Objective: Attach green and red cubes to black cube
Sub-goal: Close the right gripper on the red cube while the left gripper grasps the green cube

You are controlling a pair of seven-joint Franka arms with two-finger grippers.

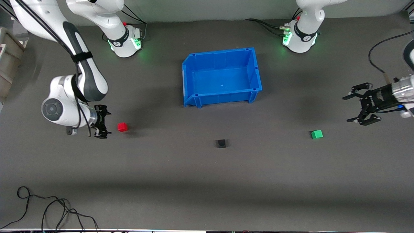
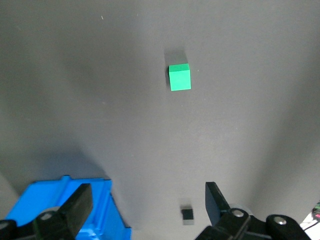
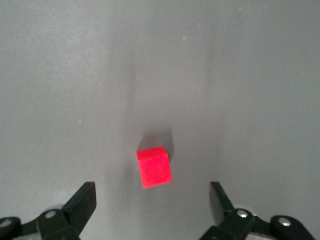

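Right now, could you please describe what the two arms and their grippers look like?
Both arms are glossy white with dark grey joint sections and black cables strapped along them; their bases glow green. The left gripper and the right gripper are black, skeletal, linkage-style, with two flat black fingers. The left gripper's wrist is silver metal.

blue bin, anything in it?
Empty: the blue bin shows only bare floor inside; red cube, green cube and black cube sit outside.
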